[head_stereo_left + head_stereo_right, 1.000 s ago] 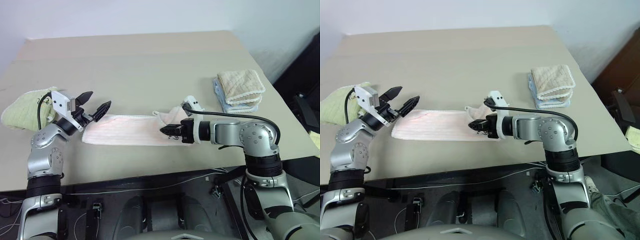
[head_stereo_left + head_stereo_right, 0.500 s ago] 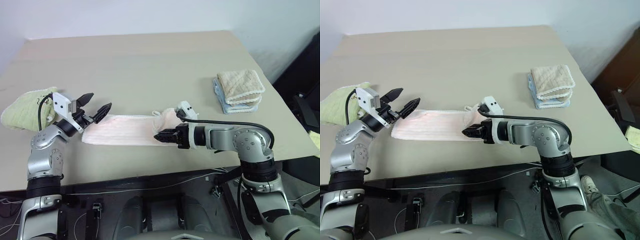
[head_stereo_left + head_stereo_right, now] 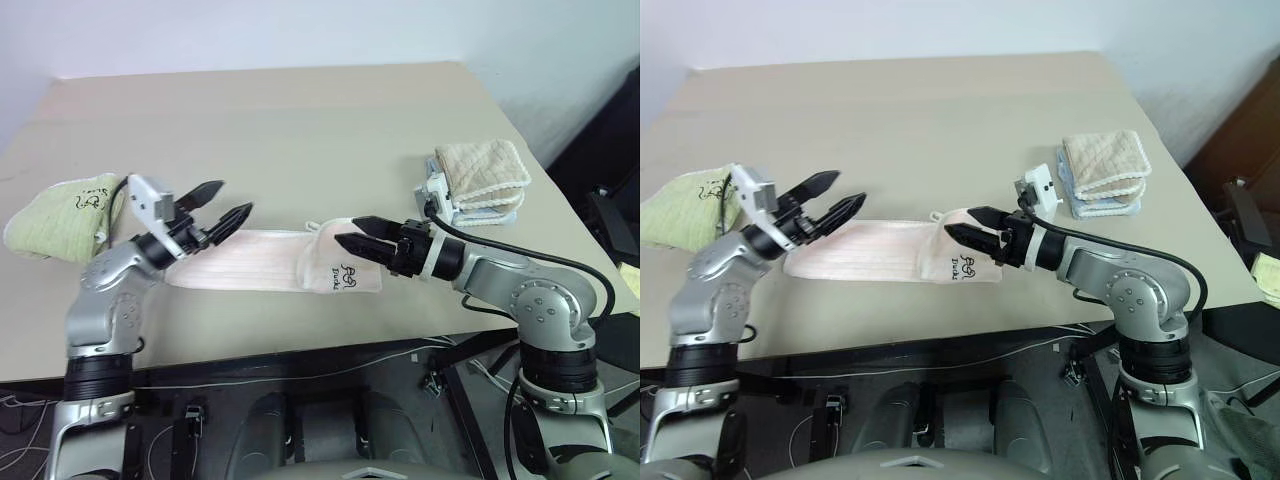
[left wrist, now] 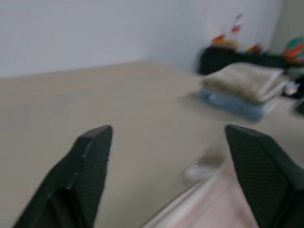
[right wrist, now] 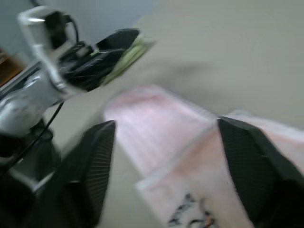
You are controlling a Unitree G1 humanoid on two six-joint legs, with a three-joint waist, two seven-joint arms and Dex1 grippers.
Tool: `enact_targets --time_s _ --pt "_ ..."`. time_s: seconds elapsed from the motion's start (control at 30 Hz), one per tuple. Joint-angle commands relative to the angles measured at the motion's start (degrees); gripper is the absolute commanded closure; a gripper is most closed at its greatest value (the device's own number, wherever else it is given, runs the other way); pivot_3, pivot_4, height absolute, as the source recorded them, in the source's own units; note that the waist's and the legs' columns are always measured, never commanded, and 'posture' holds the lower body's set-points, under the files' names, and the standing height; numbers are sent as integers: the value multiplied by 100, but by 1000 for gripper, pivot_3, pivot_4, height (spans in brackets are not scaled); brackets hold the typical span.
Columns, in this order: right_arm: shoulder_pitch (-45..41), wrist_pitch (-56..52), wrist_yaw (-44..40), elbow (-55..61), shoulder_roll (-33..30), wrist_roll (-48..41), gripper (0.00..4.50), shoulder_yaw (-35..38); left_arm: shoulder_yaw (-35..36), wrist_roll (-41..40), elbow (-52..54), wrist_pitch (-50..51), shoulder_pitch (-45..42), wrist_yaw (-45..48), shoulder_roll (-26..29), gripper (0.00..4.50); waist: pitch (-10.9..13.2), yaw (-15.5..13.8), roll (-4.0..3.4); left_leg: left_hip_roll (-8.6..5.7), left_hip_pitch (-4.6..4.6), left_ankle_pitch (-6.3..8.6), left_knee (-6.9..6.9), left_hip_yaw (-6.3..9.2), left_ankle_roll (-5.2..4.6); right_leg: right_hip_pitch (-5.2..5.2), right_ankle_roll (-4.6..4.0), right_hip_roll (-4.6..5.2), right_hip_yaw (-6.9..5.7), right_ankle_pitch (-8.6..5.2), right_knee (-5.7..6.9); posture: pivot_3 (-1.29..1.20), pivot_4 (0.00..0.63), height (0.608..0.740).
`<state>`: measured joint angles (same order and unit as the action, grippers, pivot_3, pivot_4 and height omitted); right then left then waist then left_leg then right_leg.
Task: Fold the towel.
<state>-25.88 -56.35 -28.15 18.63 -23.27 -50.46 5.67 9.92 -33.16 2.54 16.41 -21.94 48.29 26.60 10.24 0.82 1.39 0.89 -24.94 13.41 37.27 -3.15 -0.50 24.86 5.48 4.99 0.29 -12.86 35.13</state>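
Note:
The pale pink towel (image 3: 262, 260) lies as a long folded strip near the table's front edge. Its dark embroidered mark (image 3: 343, 272) faces up at its right end. My left gripper (image 3: 235, 197) hovers open above the strip's left end, with nothing between its fingers (image 4: 90, 166). My right gripper (image 3: 348, 229) is open too, just above the right end and pointing left along the strip. It holds nothing. In the right wrist view, pink cloth (image 5: 161, 123) lies between its fingers (image 5: 251, 166), with the left gripper (image 5: 102, 50) beyond.
A crumpled light green towel (image 3: 55, 215) lies at the table's left edge, behind my left arm. A folded beige towel on a light blue one (image 3: 480, 180) sits at the right. The table's front edge (image 3: 300, 340) runs close below the strip.
My right gripper opened, let go of the towel's right end and drew back to the right and up; the dark mark now shows. My left gripper moved right and up over the left end.

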Motion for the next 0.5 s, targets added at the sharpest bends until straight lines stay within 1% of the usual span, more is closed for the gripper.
enact_targets --time_s 0.03,0.07,0.2,0.23,0.27,0.4,0.5 --pt "45 561 -27 -187 72 351 2411 50 -441 -20 398 285 -122 1 -146 1994 0 13 0 0 1 -1 0 -1 0 0 1 -4 1 0 1 0 150 740" --pt "64 661 -5 -260 110 445 2727 19 -561 -19 421 335 -145 30 -211 2329 0 14 0 1 2 -1 0 -1 0 -1 2 -7 1 1 1 0 150 740" --pt "137 1094 46 -511 279 921 4221 -191 -986 -8 402 530 -296 154 -418 3760 0 0 0 1 3 -1 2 -2 -1 -2 5 -18 3 1 2 0 150 740" --pt "151 1190 58 -563 324 1032 4492 -246 -1072 23 371 545 -346 155 -473 4100 0 -3 0 1 3 -1 4 -1 -1 -2 5 -20 2 1 3 0 150 740" --pt "143 1275 114 -651 391 1151 4500 -297 -1160 88 324 570 -417 115 -534 4457 0 -3 0 1 3 -2 6 -1 -1 -4 5 -22 2 1 3 0 150 740" --pt "108 1469 269 -983 676 1365 4500 -307 -1491 449 56 783 -736 -114 -660 4457 0 -12 0 0 3 -2 17 3 -1 -10 4 -27 2 0 3 0 150 740" --pt "154 1723 275 -1246 745 1691 4500 -419 -1691 518 -44 905 -757 135 -601 4457 0 1 0 -2 5 -2 18 3 -1 -13 5 -28 2 0 3 0 150 740"
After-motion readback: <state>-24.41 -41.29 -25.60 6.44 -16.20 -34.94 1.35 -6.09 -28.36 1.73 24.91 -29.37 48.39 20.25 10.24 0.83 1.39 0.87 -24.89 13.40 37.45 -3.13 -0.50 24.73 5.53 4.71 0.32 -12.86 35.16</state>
